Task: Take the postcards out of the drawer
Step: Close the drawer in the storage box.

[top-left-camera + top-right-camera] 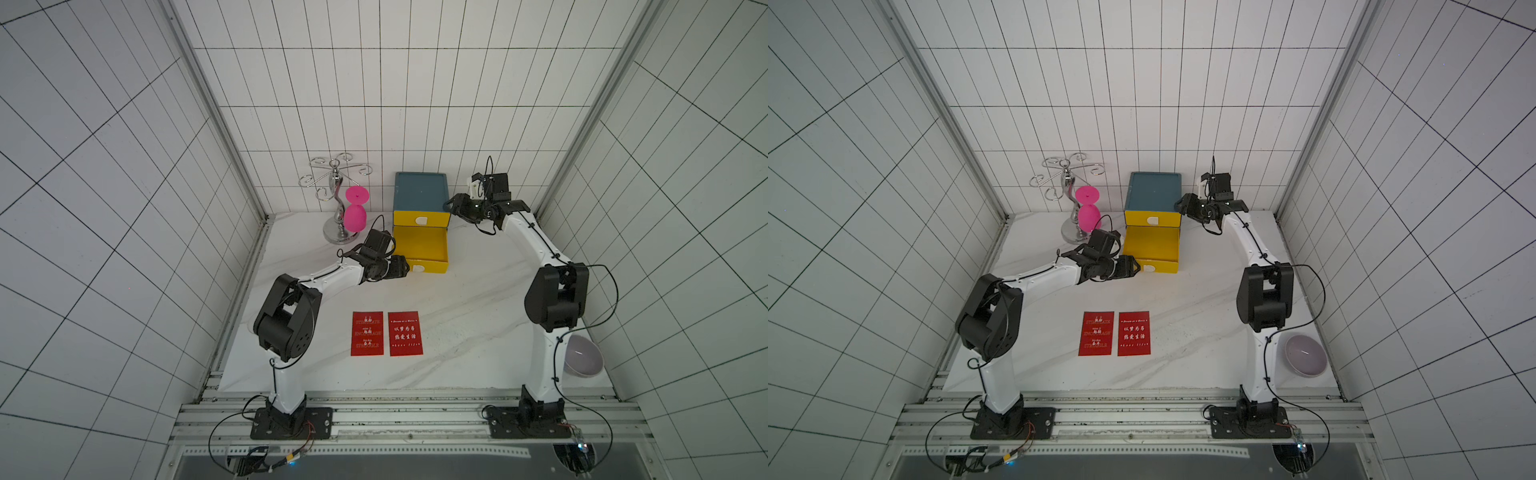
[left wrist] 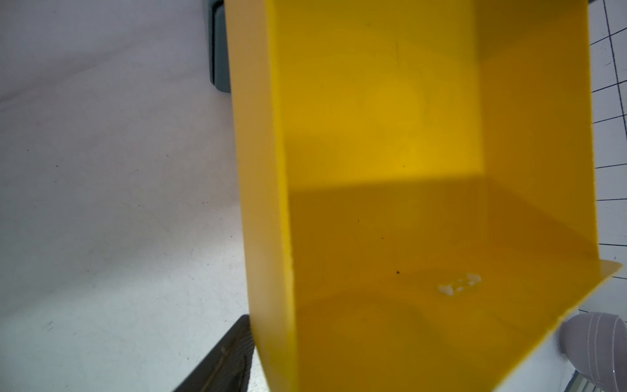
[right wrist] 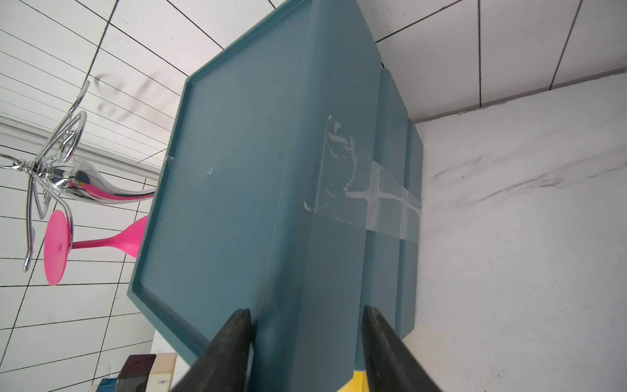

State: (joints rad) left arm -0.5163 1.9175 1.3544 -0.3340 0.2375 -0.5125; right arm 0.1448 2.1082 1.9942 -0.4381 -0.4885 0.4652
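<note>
Two red postcards (image 1: 367, 333) (image 1: 405, 333) lie side by side on the white table, seen in both top views (image 1: 1096, 333) (image 1: 1134, 333). The blue cabinet (image 1: 420, 191) holds two yellow drawers. The lower drawer (image 1: 428, 266) (image 1: 1158, 266) is pulled out and shows only its bare yellow floor. My left gripper (image 1: 405, 266) (image 1: 1136, 266) sits at the drawer's front left corner. One finger (image 2: 227, 356) is outside the drawer's side wall (image 2: 261, 169); the other is hidden. My right gripper (image 3: 307, 315) (image 1: 451, 205) is clamped over the cabinet's (image 3: 254, 169) upper right edge.
A chrome rack (image 1: 338, 195) with a pink goblet (image 1: 355, 214) hanging upside down stands left of the cabinet. The upper drawer (image 1: 422, 219) is pushed in. A pale bowl (image 1: 582, 357) (image 2: 593, 346) sits at the table's right edge, to the right of my right arm.
</note>
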